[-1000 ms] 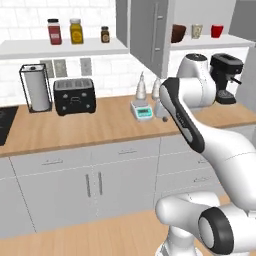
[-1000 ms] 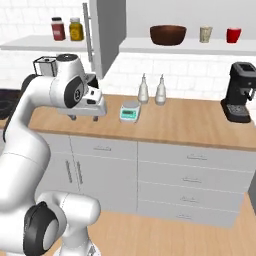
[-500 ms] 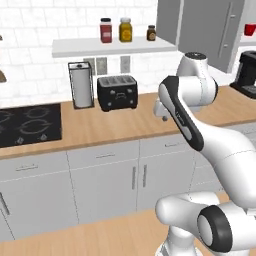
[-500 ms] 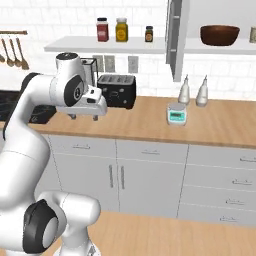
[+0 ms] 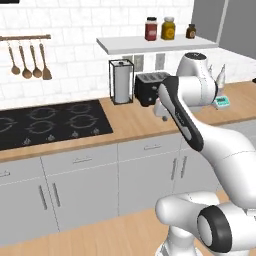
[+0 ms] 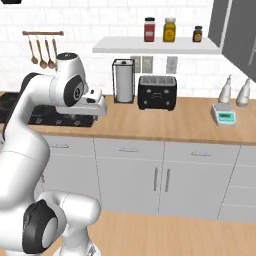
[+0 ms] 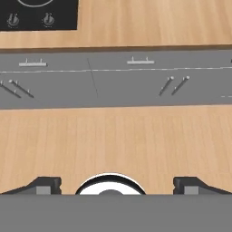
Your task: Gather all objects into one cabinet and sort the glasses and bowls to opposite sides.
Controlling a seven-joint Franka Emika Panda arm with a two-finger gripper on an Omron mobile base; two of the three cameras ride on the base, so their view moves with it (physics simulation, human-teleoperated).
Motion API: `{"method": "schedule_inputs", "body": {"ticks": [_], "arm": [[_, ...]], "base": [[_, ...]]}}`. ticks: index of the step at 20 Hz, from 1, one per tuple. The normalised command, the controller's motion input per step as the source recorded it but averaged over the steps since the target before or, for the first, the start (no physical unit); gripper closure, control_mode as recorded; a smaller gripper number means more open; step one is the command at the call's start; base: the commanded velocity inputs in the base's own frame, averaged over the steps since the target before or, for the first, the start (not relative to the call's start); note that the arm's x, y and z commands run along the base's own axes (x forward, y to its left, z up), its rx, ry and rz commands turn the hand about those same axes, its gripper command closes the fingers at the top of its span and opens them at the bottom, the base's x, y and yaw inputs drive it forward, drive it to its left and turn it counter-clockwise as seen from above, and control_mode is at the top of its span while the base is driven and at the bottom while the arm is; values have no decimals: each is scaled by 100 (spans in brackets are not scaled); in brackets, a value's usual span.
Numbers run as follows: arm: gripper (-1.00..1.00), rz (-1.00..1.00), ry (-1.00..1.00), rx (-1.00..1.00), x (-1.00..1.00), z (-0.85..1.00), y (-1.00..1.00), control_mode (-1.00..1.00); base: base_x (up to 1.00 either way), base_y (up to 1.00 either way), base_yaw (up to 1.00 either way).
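1. here the cabinet [image 6: 235, 35] sits at the upper right of the right base view, its grey door hanging above the counter's far right end; its inside is out of frame, so i cannot tell where the bowl and the cups stand.
2. the gripper [image 7: 116, 186] looks down past the counter edge at the floor. its two tips stand wide apart with nothing between them, so it holds nothing.
3. judged from this, no cup or bowl is in hand and the arm is well apart from the cabinet; how much sorting is done cannot be told, and moving left along the counter, away from the cabinet, looks like the step in hand.
4. around it: on the counter [image 6: 165, 125] stand a towel roll [image 6: 123, 81], a toaster [image 6: 157, 92] just beside it, then a scale [image 6: 223, 116] and two white bottles [image 6: 226, 90] near the right end.
5. a shelf [image 6: 155, 46] carries three jars [image 6: 149, 29]; the stove [image 5: 50, 122] lies to the left under hanging spoons [image 5: 27, 60].
6. in the way: the shelf's edge and the bottles stand close to the cabinet, so a lift there may need care.
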Motion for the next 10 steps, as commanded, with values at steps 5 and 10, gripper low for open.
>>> {"method": "schedule_inputs", "body": {"ticks": [5, 10], "arm": [[-100, 0, 0, 0, 0, 0, 0, 100], [-100, 0, 0, 0, 0, 0, 0, 100]], "base": [[0, 100, -11], [0, 100, -12]]}}
